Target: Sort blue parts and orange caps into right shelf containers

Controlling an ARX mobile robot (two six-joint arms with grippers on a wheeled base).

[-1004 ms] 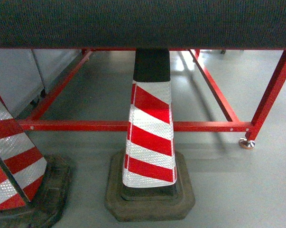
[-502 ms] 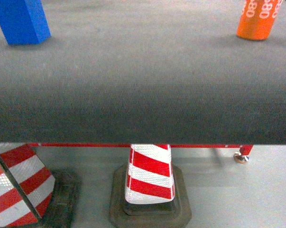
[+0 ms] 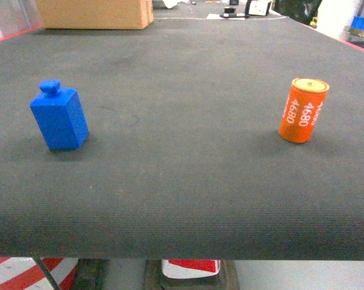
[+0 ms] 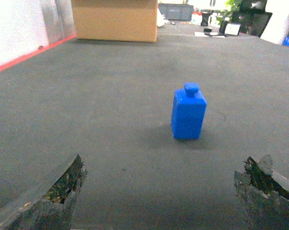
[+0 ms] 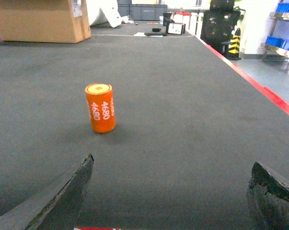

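On the dark grey fabric-covered table [image 3: 182, 199], a blue plastic block-shaped part [image 3: 59, 116] stands left and an orange "4680" cylindrical cap [image 3: 303, 110] stands upright right, well apart. Left gripper [image 4: 168, 191] and right gripper [image 5: 170, 189] sit spread wide, empty.

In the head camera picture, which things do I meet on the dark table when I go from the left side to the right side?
blue part → orange cap. Both stand upright on the table, far apart.
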